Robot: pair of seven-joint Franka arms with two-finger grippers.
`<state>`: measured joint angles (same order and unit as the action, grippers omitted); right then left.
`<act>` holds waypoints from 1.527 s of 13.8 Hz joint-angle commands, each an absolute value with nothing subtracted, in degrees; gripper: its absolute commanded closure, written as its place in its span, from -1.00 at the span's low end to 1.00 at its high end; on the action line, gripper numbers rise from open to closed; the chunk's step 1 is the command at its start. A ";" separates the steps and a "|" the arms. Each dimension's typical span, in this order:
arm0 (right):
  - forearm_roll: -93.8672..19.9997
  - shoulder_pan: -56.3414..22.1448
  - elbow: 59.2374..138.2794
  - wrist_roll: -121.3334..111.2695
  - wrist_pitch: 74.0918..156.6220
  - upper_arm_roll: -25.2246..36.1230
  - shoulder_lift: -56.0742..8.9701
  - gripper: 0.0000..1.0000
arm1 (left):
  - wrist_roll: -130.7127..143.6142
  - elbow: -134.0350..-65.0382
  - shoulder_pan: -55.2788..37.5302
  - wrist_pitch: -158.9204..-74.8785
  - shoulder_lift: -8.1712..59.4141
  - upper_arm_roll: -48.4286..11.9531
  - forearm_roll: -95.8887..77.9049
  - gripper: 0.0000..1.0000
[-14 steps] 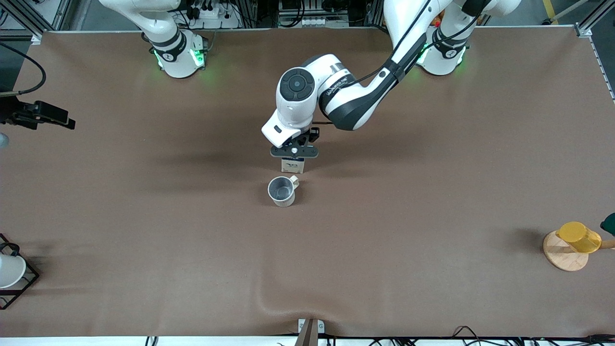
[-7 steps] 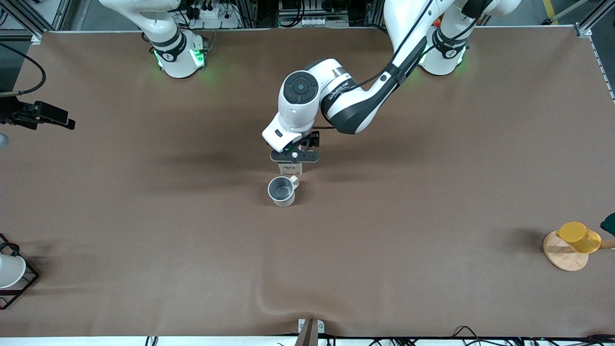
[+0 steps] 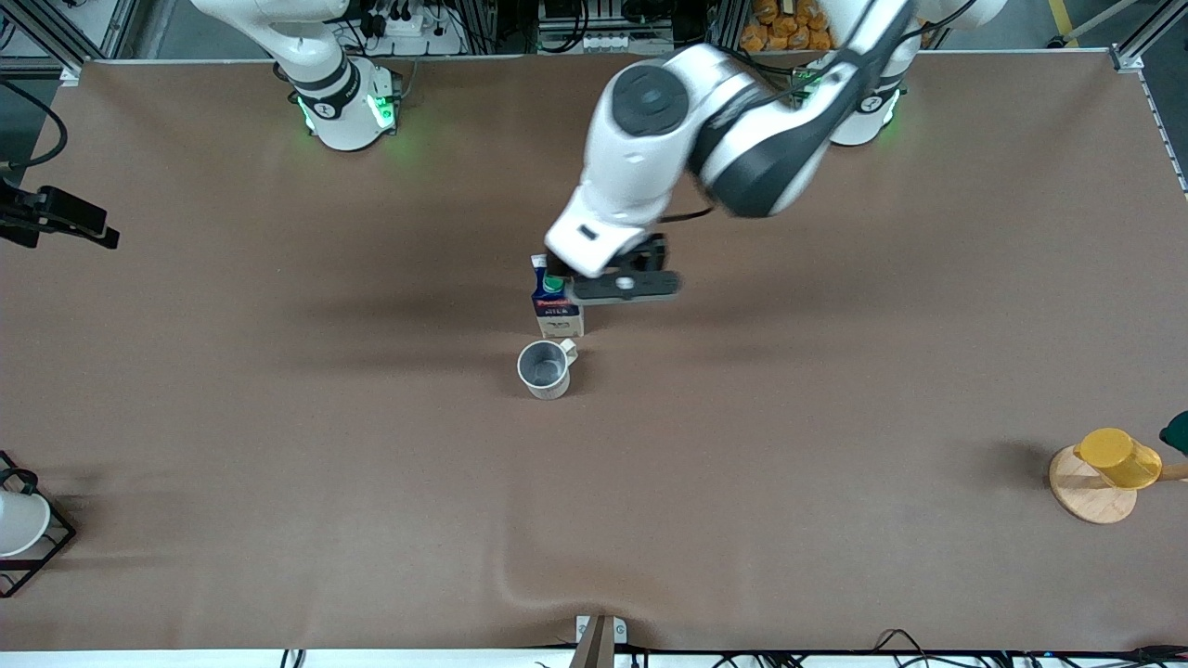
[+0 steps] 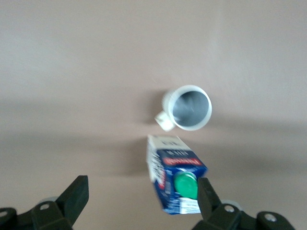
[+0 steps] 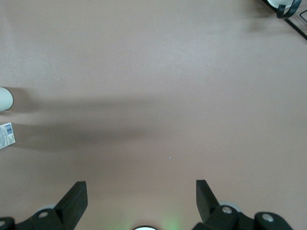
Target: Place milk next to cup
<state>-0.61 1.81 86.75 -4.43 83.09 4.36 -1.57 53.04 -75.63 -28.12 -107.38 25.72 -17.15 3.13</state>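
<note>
The milk, a dark-blue carton with a green cap, stands upright on the brown table. It is just beside the cup, an off-white mug with a grey inside, and farther from the front camera than the cup. My left gripper hangs open above the carton, shifted toward the left arm's end, with nothing in it. In the left wrist view the milk sits below one finger, with the cup close by. My right gripper waits open over bare table at the right arm's end.
A yellow cup hangs on a wooden mug stand with a round base at the left arm's end, near the front camera. A white cup in a black wire frame stands at the right arm's end.
My left gripper has opened, let go of the milk and risen off it toward the left arm's end. The carton now stands free beside the cup.
</note>
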 commanded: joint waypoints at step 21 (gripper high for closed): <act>0.62 1.49 86.31 -3.43 83.49 4.04 -1.32 -1.00 | 5.11 -92.46 0.00 -91.58 -1.41 -7.04 1.85 -1.00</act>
<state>-0.26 1.70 86.51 -4.40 83.35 4.24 -1.58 7.80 -90.08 0.53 -90.06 0.39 -8.25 2.81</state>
